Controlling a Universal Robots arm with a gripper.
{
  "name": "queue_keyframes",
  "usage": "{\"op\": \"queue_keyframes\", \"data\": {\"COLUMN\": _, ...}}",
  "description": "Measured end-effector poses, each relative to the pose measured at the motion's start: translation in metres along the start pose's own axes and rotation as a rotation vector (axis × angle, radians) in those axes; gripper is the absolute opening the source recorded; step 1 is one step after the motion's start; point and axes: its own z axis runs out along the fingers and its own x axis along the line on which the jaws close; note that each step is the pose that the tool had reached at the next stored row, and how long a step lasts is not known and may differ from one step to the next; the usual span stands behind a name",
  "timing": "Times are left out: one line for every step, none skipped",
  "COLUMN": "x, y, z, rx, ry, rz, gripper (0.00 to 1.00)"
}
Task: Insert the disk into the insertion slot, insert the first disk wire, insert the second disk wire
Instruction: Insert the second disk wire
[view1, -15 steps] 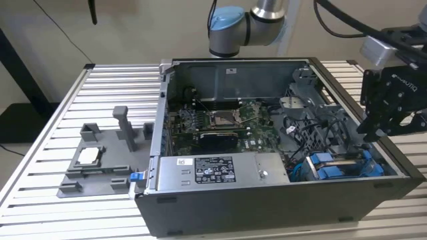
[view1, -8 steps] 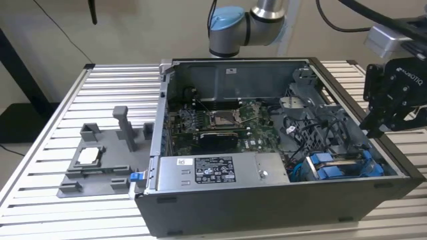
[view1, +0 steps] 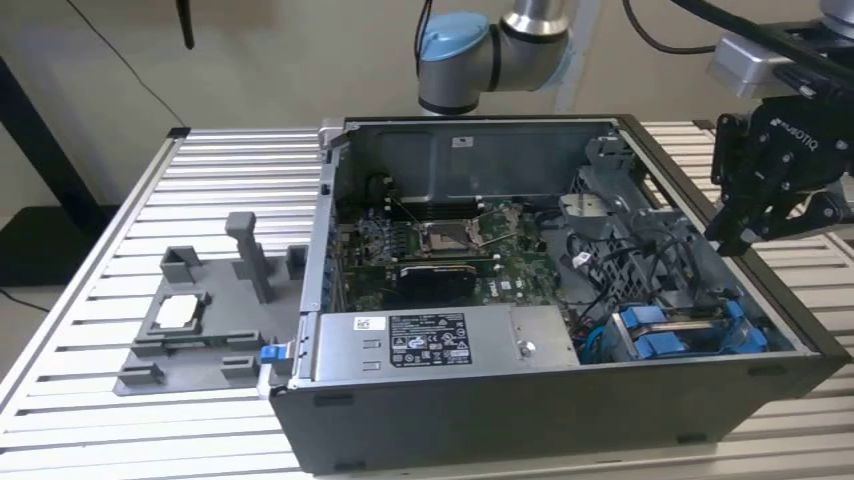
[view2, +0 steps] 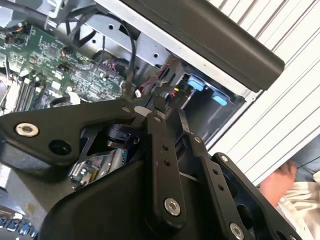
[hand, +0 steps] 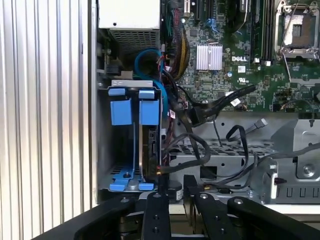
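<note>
In the exterior view, the disk (view1: 694, 322) sits in the insertion slot (view1: 607, 342), at seven o'clock from my tool (view1: 738, 243); its grip I cannot tell.

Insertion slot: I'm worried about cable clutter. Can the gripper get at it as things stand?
Probably yes. The gripper hangs above the open case near the insertion slot, whose top looks uncovered. Black cables crowd one side of it rather than lying across it.

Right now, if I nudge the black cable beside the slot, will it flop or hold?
Probably floppy: the cable lies in loose loops beside the slot. It may spring back some, since its bends are rounded, not creased. Likely to snag, as other cables cross it.
</note>
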Motion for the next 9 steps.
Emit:
{"op": "queue_keyframes", "data": {"x": -0.0034, "y": 0.0, "z": 0.0001, "rx": 0.0, "ry": 0.0, "rz": 0.0, "gripper": 0.27}}
{"op": "queue_keyframes", "data": {"x": -0.0065, "y": 0.0, "z": 0.0001, "rx": 0.0, "ry": 0.0003, "rz": 0.0, "gripper": 0.27}}
{"op": "queue_keyframes", "data": {"x": -0.0094, "y": 0.0, "z": 0.0002, "rx": 0.0, "ry": 0.0, "rz": 0.0, "gripper": 0.27}}
{"op": "queue_keyframes", "data": {"x": -0.0119, "y": 0.0, "z": 0.0003, "rx": 0.0, "ry": -0.0001, "rz": 0.0, "gripper": 0.27}}
{"op": "queue_keyframes", "data": {"x": -0.0138, "y": 0.0, "z": 0.0003, "rx": 0.0, "ry": 0.0001, "rz": 0.0, "gripper": 0.27}}
{"op": "queue_keyframes", "data": {"x": -0.0143, "y": 0.0006, "z": 0.0004, "rx": 0.0002, "ry": -0.0001, "rz": 0.001, "gripper": 0.27}}
{"op": "queue_keyframes", "data": {"x": -0.0144, "y": 0.0028, "z": 0.0004, "rx": 0.0002, "ry": 0.0, "rz": 0.0, "gripper": 0.27}}
{"op": "queue_keyframes", "data": {"x": -0.0144, "y": 0.0059, "z": 0.0003, "rx": 0.0007, "ry": 0.0001, "rz": 0.0, "gripper": 0.27}}
{"op": "queue_keyframes", "data": {"x": -0.0144, "y": 0.0095, "z": 0.0004, "rx": 0.0015, "ry": 0.0, "rz": 0.0, "gripper": 0.27}}
